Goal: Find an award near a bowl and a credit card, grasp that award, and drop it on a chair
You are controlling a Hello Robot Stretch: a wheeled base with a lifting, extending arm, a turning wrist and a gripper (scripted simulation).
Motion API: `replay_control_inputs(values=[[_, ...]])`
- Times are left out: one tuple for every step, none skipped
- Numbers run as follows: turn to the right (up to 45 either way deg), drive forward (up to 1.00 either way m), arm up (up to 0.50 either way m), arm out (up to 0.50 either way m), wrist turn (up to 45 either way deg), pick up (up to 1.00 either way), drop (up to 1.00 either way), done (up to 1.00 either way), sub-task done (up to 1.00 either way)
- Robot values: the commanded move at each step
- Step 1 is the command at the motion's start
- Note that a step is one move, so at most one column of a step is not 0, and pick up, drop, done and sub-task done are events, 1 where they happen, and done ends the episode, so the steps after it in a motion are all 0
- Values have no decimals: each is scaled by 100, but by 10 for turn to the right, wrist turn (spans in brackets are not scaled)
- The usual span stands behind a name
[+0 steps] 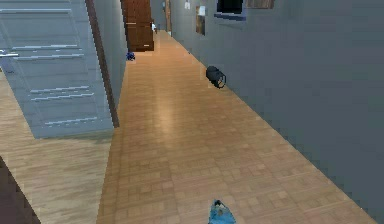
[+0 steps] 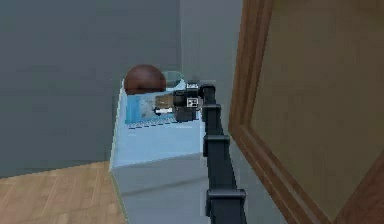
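Floor, near edge: a small blue object (image 1: 218,212) is lying on the wooden floor (image 1: 180,140) at the forward view's bottom edge, just right of the middle.
Left boundary: a pale panelled door (image 1: 50,65) is standing at the forward view's left, its dark edge bordering the corridor.
Right boundary: a grey wall (image 1: 310,90) is running along the forward view's right, from near to far.
Open room: the floor is stretching bare between the door and the wall, narrowing with distance.
Mid obstacle: a dark cylinder (image 1: 215,76) is lying on the floor against the grey wall.
Far end: a brown door (image 1: 139,25) is standing at the corridor's left side, and a framed picture (image 1: 230,8) is hanging high on the grey wall.
Arm: in the arm side view the arm (image 2: 222,170) is rising from the bottom edge across a light blue stand (image 2: 155,165), just left of a wooden frame (image 2: 250,100).
Gripper: the gripper (image 2: 165,104) is reaching over the stand's top.
Task thing: a brown rounded shape (image 2: 145,78) is sitting on the stand just beyond the gripper. Small pale shapes (image 2: 158,104) are lying at the fingers, too small to name as the award.
Jaws: their state cannot be told, nor whether they are holding anything.
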Motion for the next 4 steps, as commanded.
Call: replay_control_inputs(values=[[0,0,12,0,0,0,0,0,0],[0,0,0,0,-450,0,0,0,0],[0,0,0,0,-450,0,0,0,0],[0,0,0,0,-210,0,0,0,0]])
